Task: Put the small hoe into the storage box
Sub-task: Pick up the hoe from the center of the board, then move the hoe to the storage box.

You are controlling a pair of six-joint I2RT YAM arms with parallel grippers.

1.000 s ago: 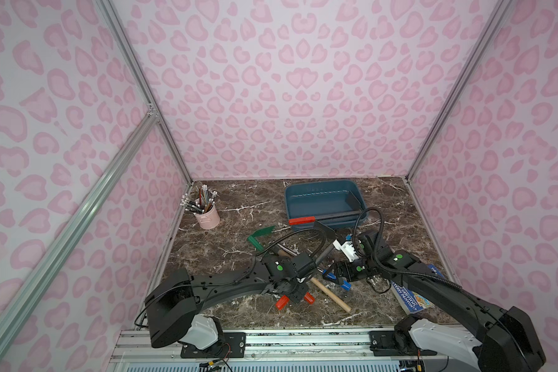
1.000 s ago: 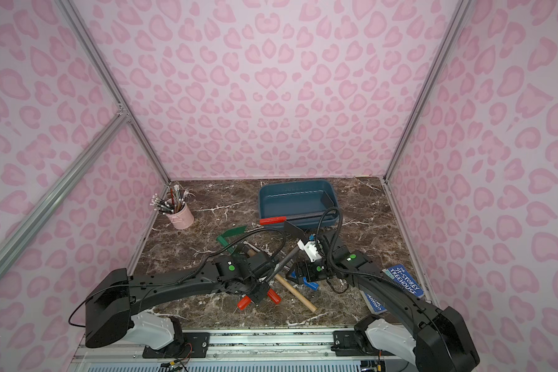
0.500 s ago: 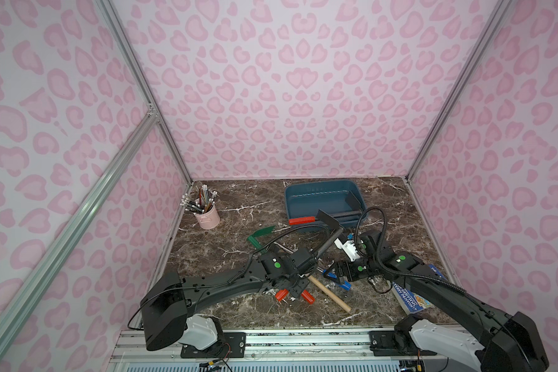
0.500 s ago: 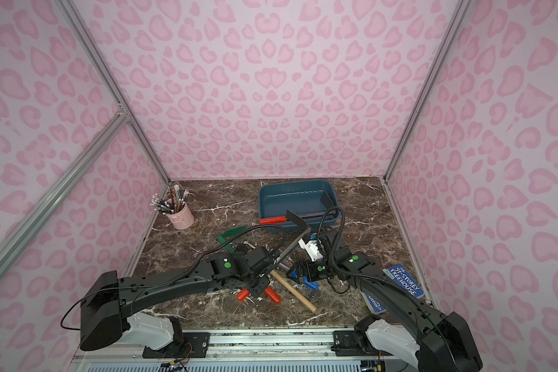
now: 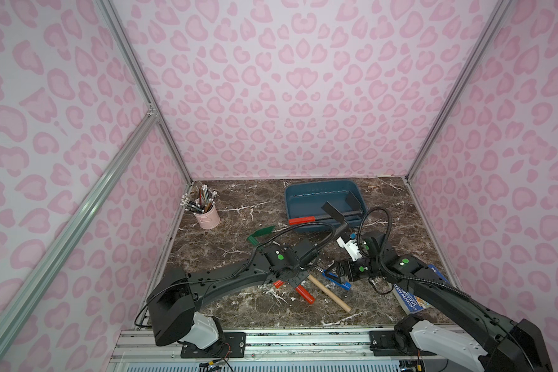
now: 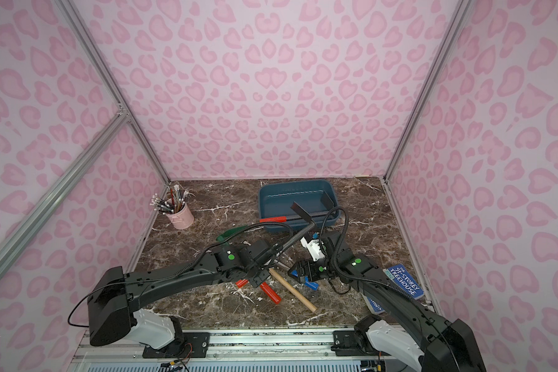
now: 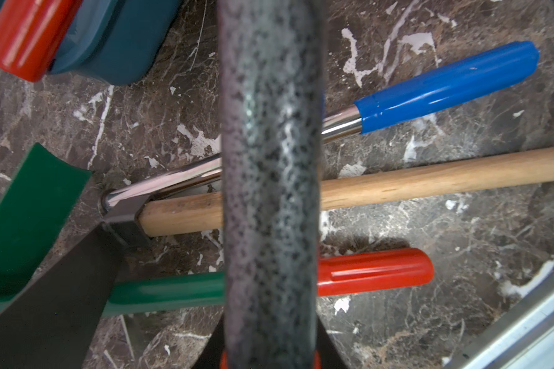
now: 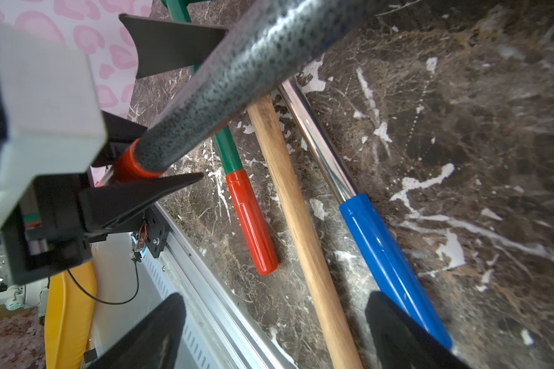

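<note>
The left gripper (image 5: 291,277) is clamped on the small hoe (image 5: 335,211) at the top of its red grip, where the speckled grey shaft begins, as the right wrist view shows. The hoe hangs tilted above the marble table (image 5: 223,232) near its centre. Its grip end is low toward 7 o'clock and its black blade is raised toward 1 o'clock, where in both top views it shows against the near side of the storage box (image 5: 313,199). The box sits at 1 o'clock by the back wall. Another red-handled tool (image 5: 305,221) lies across its near rim, blade inside, grip sticking out toward 9 o'clock. The right gripper (image 8: 275,297) stands wide open, holding nothing, low over a wooden handle (image 8: 301,223) and a blue-handled tool (image 8: 387,255) at 5 o'clock from centre. A green tool with a red grip (image 8: 250,220) lies beside them. A pink pencil cup (image 5: 207,219) stands at 10 o'clock, a book (image 6: 403,283) at 4 o'clock
</note>
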